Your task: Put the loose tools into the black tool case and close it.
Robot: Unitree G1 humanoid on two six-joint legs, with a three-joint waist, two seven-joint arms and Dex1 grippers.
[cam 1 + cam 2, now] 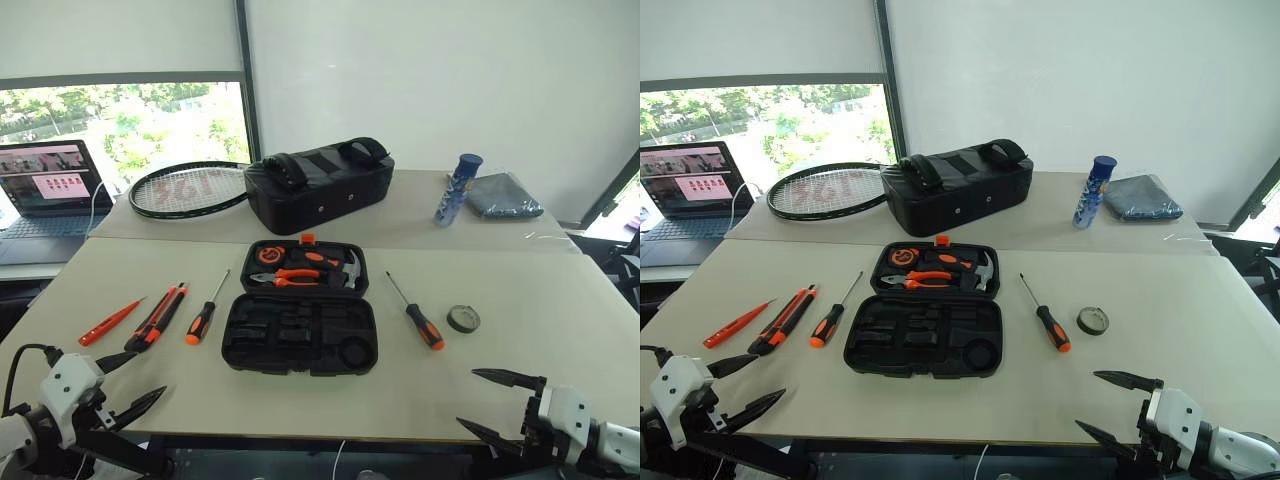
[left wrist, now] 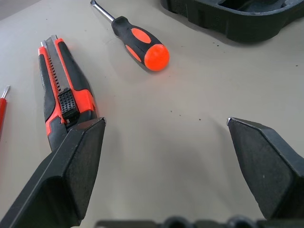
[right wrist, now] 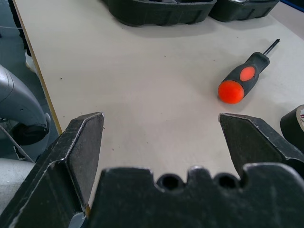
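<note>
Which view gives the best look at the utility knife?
The left wrist view: the utility knife lies large and close beside the left gripper's fingers, its ribbed slider visible. Both eye views show it whole but small, left of the case; the right wrist view misses it.

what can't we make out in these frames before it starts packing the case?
- Tape roll: right wrist view, cut off by the frame edge and partly behind a finger.
- Thin red screwdriver: left wrist view, cut off at the edge.
- Utility knife: left wrist view, rear end hidden behind a finger.
- Tool case: head views, slot shapes too dark to match to tools.
- Laptop: screen content too small to read.
</note>
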